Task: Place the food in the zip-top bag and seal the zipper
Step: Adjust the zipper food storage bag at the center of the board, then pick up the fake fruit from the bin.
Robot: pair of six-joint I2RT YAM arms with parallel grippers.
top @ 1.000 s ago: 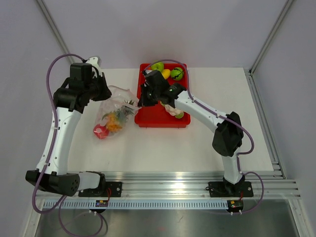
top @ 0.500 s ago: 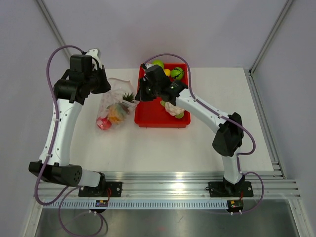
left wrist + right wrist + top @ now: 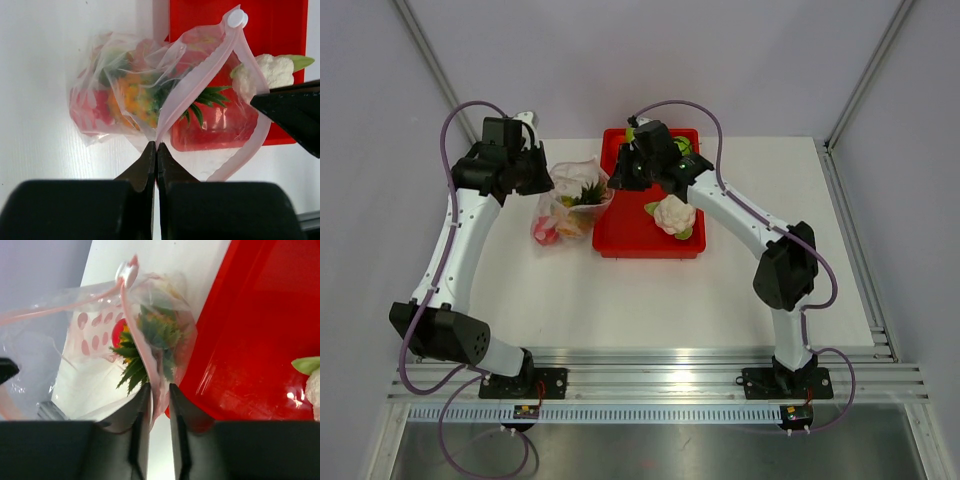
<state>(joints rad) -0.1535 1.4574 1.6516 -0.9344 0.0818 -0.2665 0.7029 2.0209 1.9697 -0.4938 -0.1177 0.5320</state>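
Holding the zip-top bag [image 3: 575, 200] over the left edge of the red tray [image 3: 650, 245], you have both pairs of fingers [image 3: 144, 165] at its mouth: left gripper [image 3: 155, 146] closed on the zipper [image 3: 200, 75], right gripper [image 3: 156, 387] opening on the opposite rim. Pull apart gently, mouth upward, so the pineapple [image 3: 132, 97] does not slip out. Both wrist views show the white slider [image 3: 236, 19]; the top view does not.

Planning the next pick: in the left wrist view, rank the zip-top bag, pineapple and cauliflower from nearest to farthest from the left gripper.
1. zip-top bag: its zipper edge is pinched in the left gripper.
2. pineapple: inside the bag, just beyond the fingertips.
3. cauliflower: on the red tray, at the view's right.
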